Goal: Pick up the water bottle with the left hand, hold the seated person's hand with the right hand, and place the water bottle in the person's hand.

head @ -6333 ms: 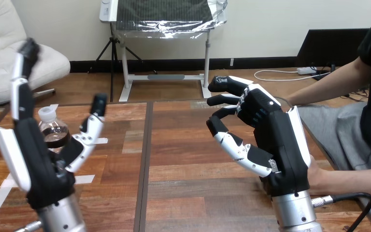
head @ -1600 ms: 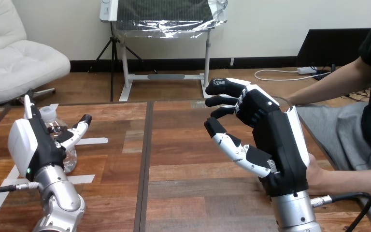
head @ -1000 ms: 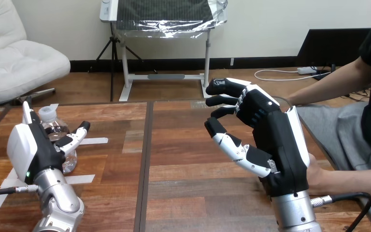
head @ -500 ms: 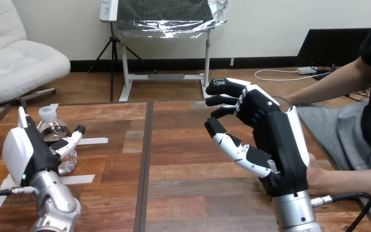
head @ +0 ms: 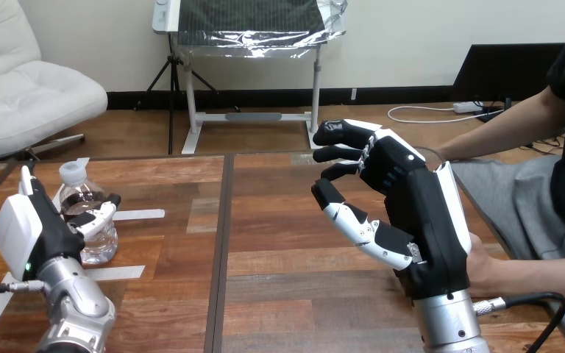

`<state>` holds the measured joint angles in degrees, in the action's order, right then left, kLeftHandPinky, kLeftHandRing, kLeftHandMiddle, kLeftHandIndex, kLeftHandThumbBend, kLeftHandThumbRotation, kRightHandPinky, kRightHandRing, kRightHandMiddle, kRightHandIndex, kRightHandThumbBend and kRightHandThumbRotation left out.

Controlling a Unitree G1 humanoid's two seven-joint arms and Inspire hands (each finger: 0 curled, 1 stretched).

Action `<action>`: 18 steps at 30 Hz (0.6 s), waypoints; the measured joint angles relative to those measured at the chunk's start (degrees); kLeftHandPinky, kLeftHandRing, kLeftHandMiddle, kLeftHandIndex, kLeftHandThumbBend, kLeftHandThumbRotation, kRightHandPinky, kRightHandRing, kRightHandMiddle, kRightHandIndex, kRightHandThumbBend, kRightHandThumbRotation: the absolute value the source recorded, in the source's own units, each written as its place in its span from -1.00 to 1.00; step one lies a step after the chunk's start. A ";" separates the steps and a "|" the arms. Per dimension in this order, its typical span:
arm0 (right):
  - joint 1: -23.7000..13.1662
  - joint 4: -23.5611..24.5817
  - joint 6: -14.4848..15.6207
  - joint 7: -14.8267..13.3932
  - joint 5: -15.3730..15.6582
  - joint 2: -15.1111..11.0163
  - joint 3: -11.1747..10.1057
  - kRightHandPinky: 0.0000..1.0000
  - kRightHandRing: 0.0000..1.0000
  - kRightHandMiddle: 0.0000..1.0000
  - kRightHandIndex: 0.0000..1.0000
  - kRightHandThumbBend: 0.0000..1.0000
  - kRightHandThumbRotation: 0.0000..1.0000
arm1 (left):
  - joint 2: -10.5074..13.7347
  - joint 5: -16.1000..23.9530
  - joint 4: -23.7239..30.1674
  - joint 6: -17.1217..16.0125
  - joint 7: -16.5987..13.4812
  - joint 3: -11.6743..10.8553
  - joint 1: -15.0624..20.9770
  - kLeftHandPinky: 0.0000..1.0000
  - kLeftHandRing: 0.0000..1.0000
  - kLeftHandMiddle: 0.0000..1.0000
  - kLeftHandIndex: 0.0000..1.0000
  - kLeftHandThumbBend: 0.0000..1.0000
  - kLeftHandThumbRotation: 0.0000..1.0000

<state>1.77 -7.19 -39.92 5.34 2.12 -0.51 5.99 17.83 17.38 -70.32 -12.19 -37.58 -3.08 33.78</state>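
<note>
Water bottle (head: 87, 234) stands upright on the table (head: 279, 243), against the left hand's (head: 29, 235) thumb. Its straight fingers (head: 26, 184) rise beside it, unclosed, so a thumb-only squeeze could tip it. The right hand (head: 419, 213) is half-bent, spread and empty. The person's hand (head: 485, 271) sits behind its heel, so closing may catch nothing.

Person's hand (head: 485, 273) mostly hidden behind right robot hand (head: 419, 213)

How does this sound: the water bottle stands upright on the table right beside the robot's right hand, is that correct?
Not quite. The head view shows the water bottle standing upright on the table beside the robot's left hand, not its right hand, which is raised across the table by the person's hand.
</note>
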 measured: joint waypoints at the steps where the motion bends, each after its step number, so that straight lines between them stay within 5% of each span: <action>1: 0.00 0.00 0.00 0.00 0.00 0.00 0.00 0.08 0.30 0.39 0.36 -0.06 -0.85 | 0.06 0.00 -0.01 0.28 0.15 0.04 0.12 0.60 0.77 0.85 0.86 0.57 -0.56; 18: 0.00 0.00 0.00 0.01 0.09 -0.05 -0.02 0.08 0.29 0.39 0.35 -0.05 -0.85 | 0.24 0.21 -0.93 1.92 0.98 0.71 1.44 0.51 0.70 0.78 0.77 0.60 -0.60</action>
<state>1.77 -7.19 -39.92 5.35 2.21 -0.56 5.97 18.07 17.59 -71.25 -10.27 -36.60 -2.37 35.21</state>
